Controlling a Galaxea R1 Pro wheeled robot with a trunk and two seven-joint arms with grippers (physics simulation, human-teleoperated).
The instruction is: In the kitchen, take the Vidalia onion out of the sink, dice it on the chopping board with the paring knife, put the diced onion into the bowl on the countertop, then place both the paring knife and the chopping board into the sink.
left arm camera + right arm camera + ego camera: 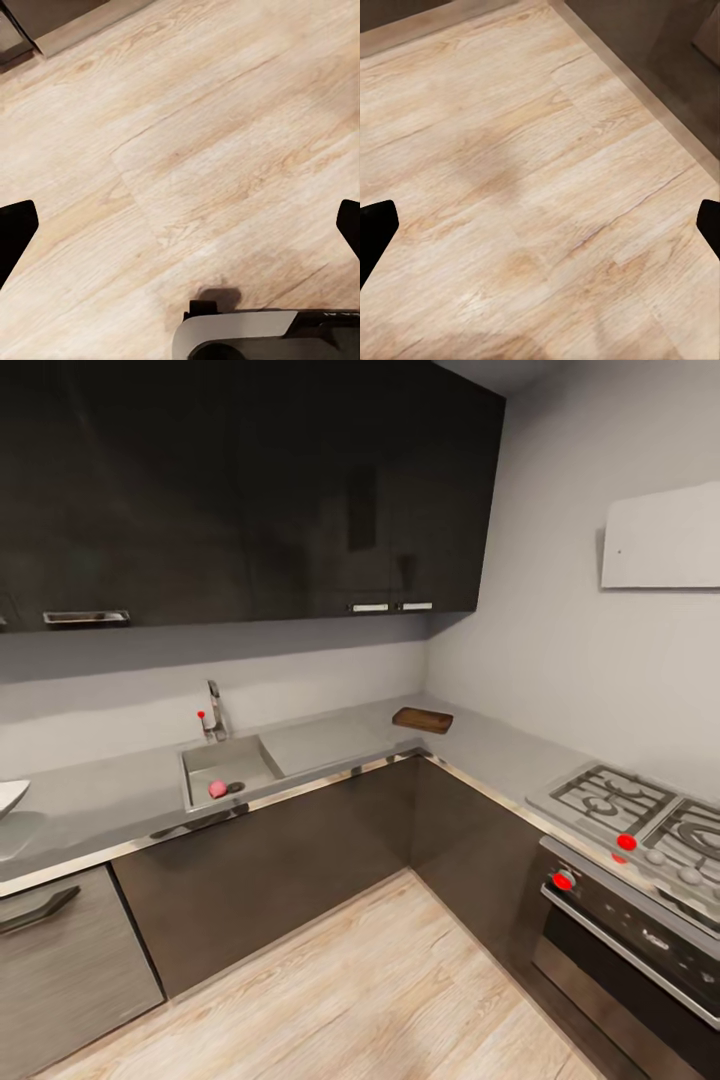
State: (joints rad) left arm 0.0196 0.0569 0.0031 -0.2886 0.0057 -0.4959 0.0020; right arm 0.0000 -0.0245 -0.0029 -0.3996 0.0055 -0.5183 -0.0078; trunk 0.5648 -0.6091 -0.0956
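Vidalia onion (217, 789): small pink bulb lying in the basin, near its front edge, just beside the round drain (236, 787), which sits at its 3 o'clock.
Sink (250, 755): grey steel basin set into the counter, with a flat drainboard running off toward 3 o'clock; a chrome faucet (214, 710) with a small red knob (201, 714) stands at the basin's 12 o'clock.
Chopping board (422, 720): brown wooden board lying flat in the counter's corner, well apart from the sink, at about 2 o'clock from it.
Bowl (10, 796): white, cut off by the head view's left edge, on the counter at the sink's 9 o'clock.
Countertop (110, 800): long grey L-shaped surface with a metallic edge, over dark cabinets.
Stove (640, 815): gas burners and red knobs at the counter's right run, at 4 o'clock from the board.
Left gripper (180, 225): fingers spread wide, nothing between them, above the pale wooden floor (187, 150).
Right gripper (540, 225): fingers likewise wide apart and empty, hanging over the floor.
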